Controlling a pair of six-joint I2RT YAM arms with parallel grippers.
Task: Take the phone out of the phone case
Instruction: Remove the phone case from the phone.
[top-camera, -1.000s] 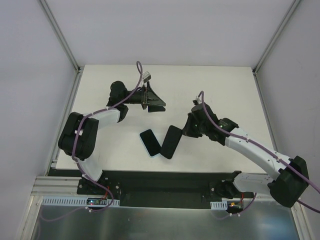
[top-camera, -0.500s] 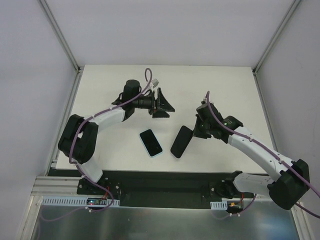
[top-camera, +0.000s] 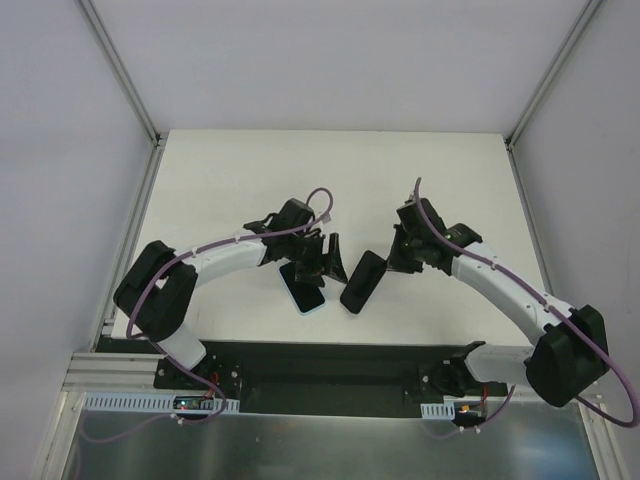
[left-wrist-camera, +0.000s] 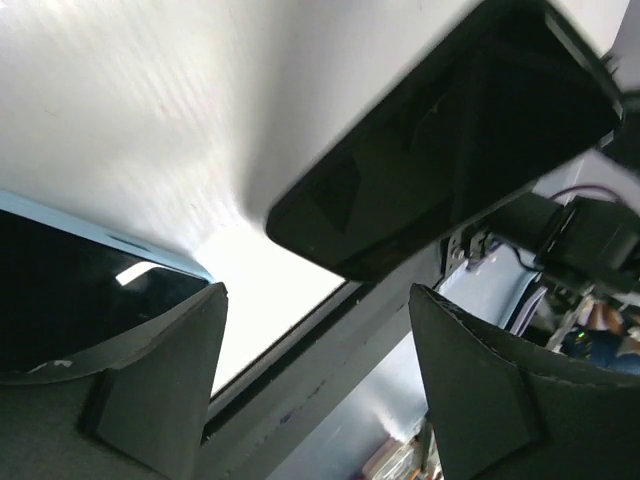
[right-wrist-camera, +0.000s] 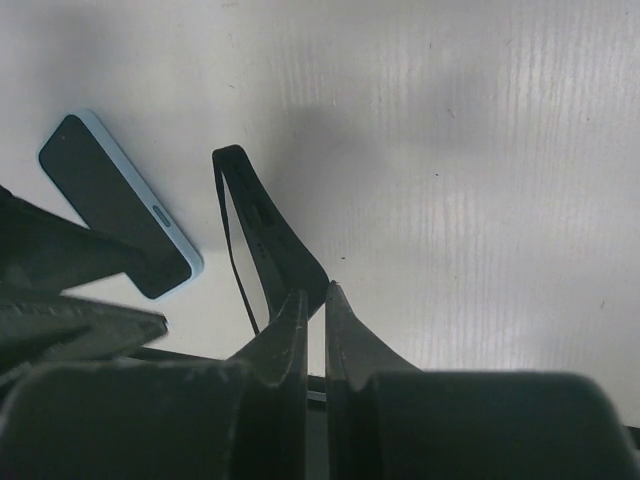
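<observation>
The phone (top-camera: 305, 292), black screen with a pale blue rim, lies flat on the white table near its front edge. The black phone case (top-camera: 363, 281), with another phone still in it, is just to its right, tilted, with its far end pinched in my right gripper (top-camera: 392, 262). In the right wrist view the case (right-wrist-camera: 262, 245) runs from the shut fingers (right-wrist-camera: 290, 320) toward the phone (right-wrist-camera: 118, 205). My left gripper (top-camera: 325, 262) is open, low over the phone's far end. In the left wrist view the phone (left-wrist-camera: 70, 300) is at lower left and the case (left-wrist-camera: 440, 150) above the open gripper (left-wrist-camera: 315, 300).
The table's front edge and a black rail (top-camera: 340, 362) run just below the phone and case. White enclosure walls stand on three sides. The two arms nearly meet at the table's middle front.
My left arm has swung from the table's back toward the front and down over the phone. My right gripper has drawn the case a little right, away from the phone.
</observation>
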